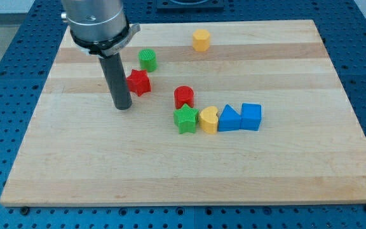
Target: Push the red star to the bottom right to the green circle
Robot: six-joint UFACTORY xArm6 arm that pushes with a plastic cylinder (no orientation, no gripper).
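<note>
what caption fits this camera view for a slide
My tip rests just left of the red star, below the green circle.

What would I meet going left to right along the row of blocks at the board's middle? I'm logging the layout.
Green star block → yellow heart-shaped block → blue triangular block → blue cube block.

my tip (pixel 122 105) sits just left of the red star (pixel 138 82). The green circle (pixel 147 60) is right above that star, toward the view's top.
</note>
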